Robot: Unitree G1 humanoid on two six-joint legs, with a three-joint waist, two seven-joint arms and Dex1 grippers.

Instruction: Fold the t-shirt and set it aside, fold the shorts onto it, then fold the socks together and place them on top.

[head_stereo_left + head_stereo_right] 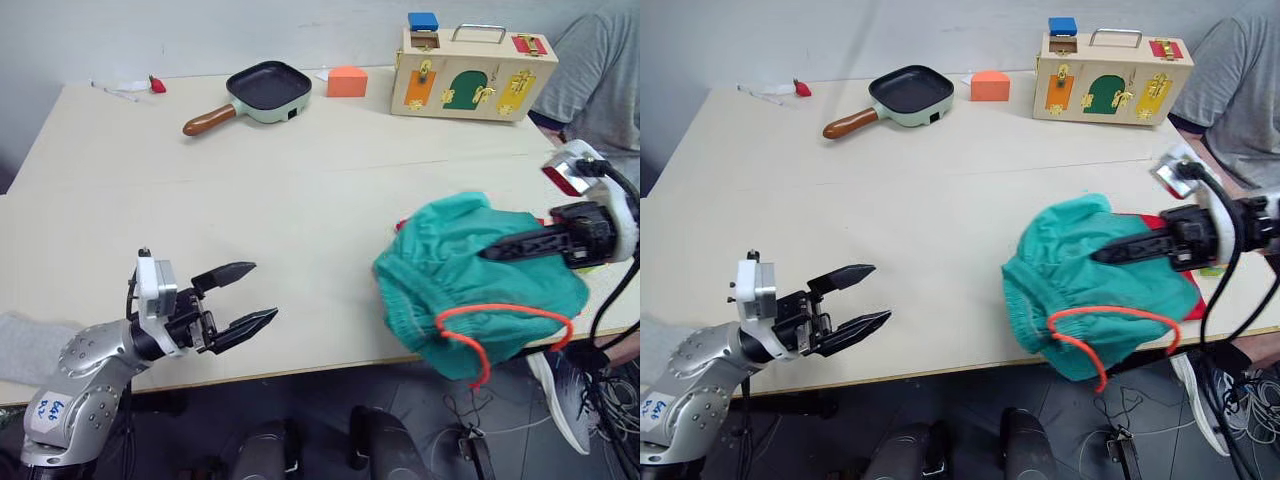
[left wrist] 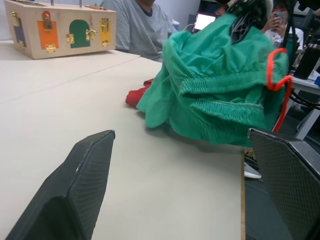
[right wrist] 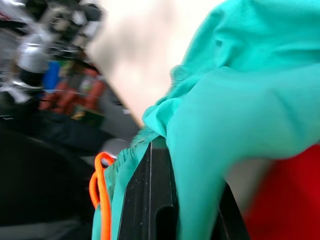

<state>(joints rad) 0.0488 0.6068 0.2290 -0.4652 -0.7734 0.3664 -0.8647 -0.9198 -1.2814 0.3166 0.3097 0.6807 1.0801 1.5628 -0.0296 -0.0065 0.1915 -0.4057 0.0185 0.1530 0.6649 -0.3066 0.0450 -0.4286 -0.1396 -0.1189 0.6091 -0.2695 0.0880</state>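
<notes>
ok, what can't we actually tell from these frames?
- T-shirt: the head views show red slivers only, the shorts lie over it; fold state unreadable.
- Right gripper: its fingers are draped in teal cloth in the right wrist view; they are shut.
- Socks: grey cloth cut off by the left edge and partly behind the left arm; can't count them.
- Orange drawstring: its end hangs off the table edge.
</notes>
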